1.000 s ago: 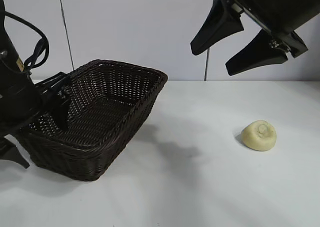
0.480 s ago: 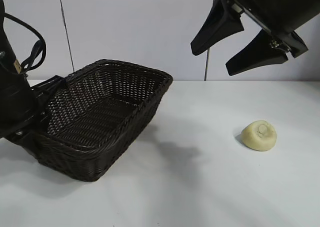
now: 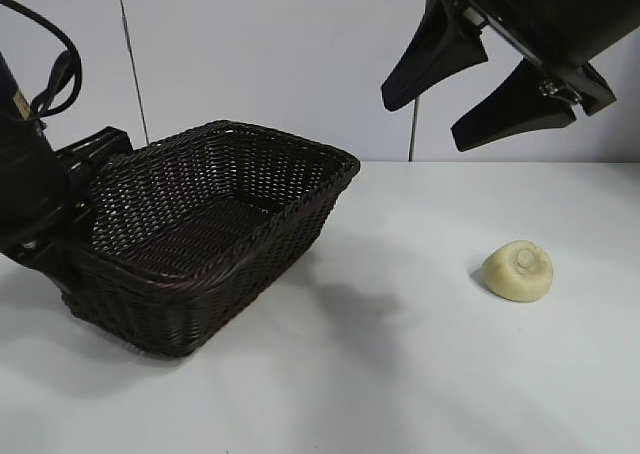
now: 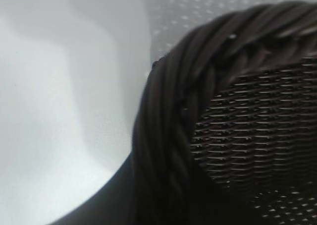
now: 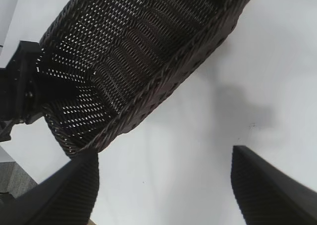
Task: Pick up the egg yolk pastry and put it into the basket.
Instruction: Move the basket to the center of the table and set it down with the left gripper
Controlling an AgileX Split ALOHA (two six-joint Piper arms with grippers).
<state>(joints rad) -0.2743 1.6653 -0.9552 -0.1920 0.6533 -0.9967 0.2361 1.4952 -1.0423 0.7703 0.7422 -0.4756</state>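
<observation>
The egg yolk pastry (image 3: 518, 270), a pale yellow dome with a dimple on top, lies on the white table at the right. The dark woven basket (image 3: 300, 152) stands at the left, slightly tilted. My left gripper (image 3: 92, 182) is shut on the basket's left rim; the braided rim (image 4: 173, 111) fills the left wrist view. My right gripper (image 3: 420, 124) is open and empty, high above the table, up and left of the pastry. The right wrist view shows its gripper (image 5: 163, 155) wide apart over bare table, with the basket (image 5: 148, 41) beyond. The pastry is out of both wrist views.
The white table (image 3: 380, 374) runs between basket and pastry, with a pale wall behind. The left arm's body (image 3: 25, 184) stands at the basket's left end and also shows in the right wrist view (image 5: 22, 93).
The left arm has drawn the basket to the right, toward the pastry, and turned it a little. The right gripper and the pastry have not moved.
</observation>
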